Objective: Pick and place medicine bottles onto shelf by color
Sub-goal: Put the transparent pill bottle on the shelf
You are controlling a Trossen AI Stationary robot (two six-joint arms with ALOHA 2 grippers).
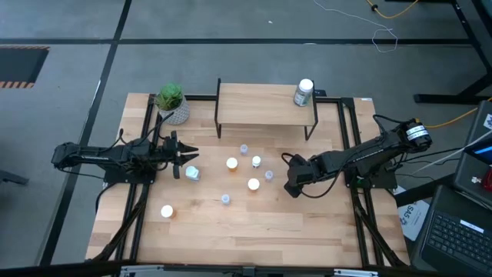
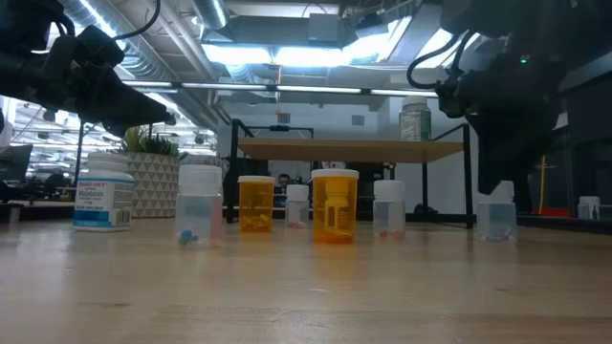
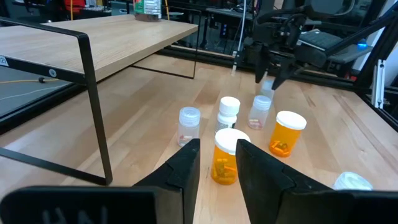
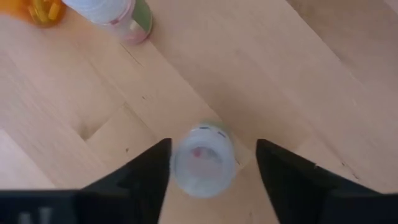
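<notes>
Several bottles stand upright on the table: orange ones (image 1: 232, 163) (image 1: 253, 184) (image 1: 167, 211), small clear ones (image 1: 244, 149) (image 1: 226, 199), and a white one (image 1: 192, 174). The greenish bottle (image 1: 304, 92) stands on the shelf (image 1: 265, 104) at its right end. My left gripper (image 1: 187, 152) is open and empty, raised beside the white bottle. My right gripper (image 1: 292, 186) is open and points down. Its fingers stand on either side of a small clear bottle (image 4: 203, 162), which stands on the table. That bottle is hidden under the gripper in the high view and also shows in the low view (image 2: 495, 216).
A green plant in a white pot (image 1: 171, 101) stands at the shelf's left end. The shelf's black legs (image 3: 93, 93) stand close to the left gripper's side. Bare tabletop lies toward the near edge (image 1: 254, 231).
</notes>
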